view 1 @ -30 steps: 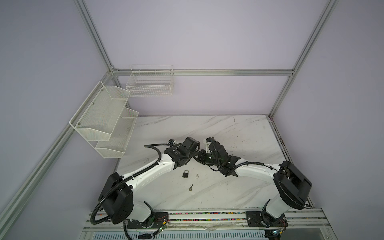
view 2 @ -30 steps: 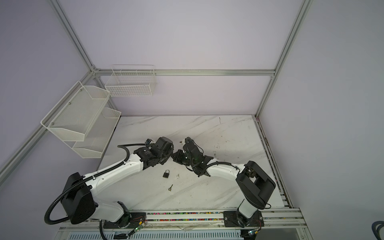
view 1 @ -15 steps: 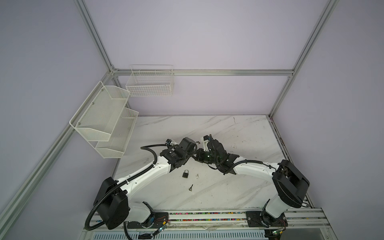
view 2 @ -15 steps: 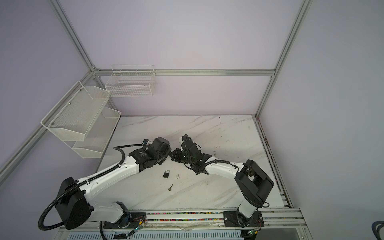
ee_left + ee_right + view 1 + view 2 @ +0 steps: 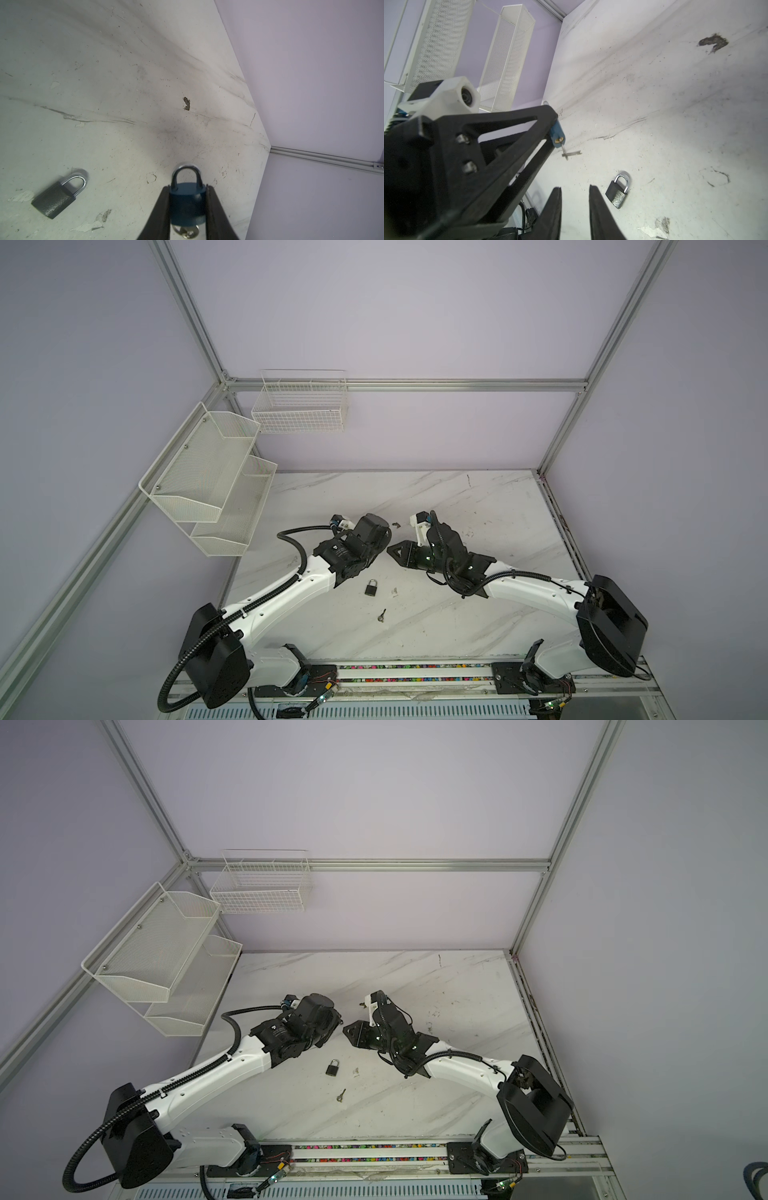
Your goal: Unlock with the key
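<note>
While the left gripper (image 5: 188,187) clamps the blue padlock (image 5: 185,204), with the key (image 5: 564,150) sticking in its keyhole, the right gripper (image 5: 575,190) stands at its 3 o'clock, jaws narrowly apart and empty. On the table (image 5: 436,497), a grey padlock (image 5: 371,587) lies at the left gripper's 6 o'clock, a loose key (image 5: 381,615) near it.

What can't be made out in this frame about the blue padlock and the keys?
- Both top views: blue padlock is hidden behind the left gripper and its wrist.
- Wrist views: inserted key is blurred in the right wrist view and cut off by the picture edge in the left wrist view, so its turn is unreadable.
- Both top views: loose key on the table is too small to read its shape.
</note>
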### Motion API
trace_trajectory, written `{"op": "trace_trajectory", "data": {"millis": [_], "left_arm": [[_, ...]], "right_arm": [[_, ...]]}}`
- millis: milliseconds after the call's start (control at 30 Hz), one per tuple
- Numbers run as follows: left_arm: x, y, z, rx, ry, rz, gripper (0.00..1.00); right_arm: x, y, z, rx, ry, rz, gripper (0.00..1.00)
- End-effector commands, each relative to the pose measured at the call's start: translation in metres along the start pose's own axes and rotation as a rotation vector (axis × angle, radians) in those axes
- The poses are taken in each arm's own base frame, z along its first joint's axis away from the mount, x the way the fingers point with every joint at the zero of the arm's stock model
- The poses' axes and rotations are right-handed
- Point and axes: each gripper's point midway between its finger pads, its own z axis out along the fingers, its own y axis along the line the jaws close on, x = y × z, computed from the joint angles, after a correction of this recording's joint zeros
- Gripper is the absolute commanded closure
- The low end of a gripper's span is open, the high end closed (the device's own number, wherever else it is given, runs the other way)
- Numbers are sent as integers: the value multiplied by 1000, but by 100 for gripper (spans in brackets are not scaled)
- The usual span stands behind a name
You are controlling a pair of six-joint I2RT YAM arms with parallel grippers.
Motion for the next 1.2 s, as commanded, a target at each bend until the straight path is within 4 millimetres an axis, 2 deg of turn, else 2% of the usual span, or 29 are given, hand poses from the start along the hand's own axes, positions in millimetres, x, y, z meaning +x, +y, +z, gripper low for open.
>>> {"op": "trace_trajectory", "data": {"millis": [0, 100, 267, 433, 533, 667, 800, 1167], "left_arm": [[-20, -14, -12, 49, -68, -8, 100], [-19, -16, -14, 58, -59, -5, 100], [-16, -17, -14, 65, -35, -13, 100], [-15, -18, -15, 69, -30, -13, 100], [-15, -18, -15, 71, -28, -14, 100], [-15, -20, -16, 77, -29, -13, 100], [-15, -20, -15, 79, -28, -15, 100], [-12, -25, -14, 95, -15, -22, 100]], "right_arm": [[-2, 7, -13, -24, -27, -41, 72], [-8, 15, -16, -62, -36, -48, 69], [-17, 26, -5, -133, -11, 1, 70], [-31, 18, 2, -120, -36, 42, 71], [-39, 23, 3, -135, -56, 39, 72], [-36, 21, 9, -139, -41, 47, 73], [-37, 28, 10, -169, -38, 47, 74], [-33, 25, 22, -166, -5, 34, 77]]}}
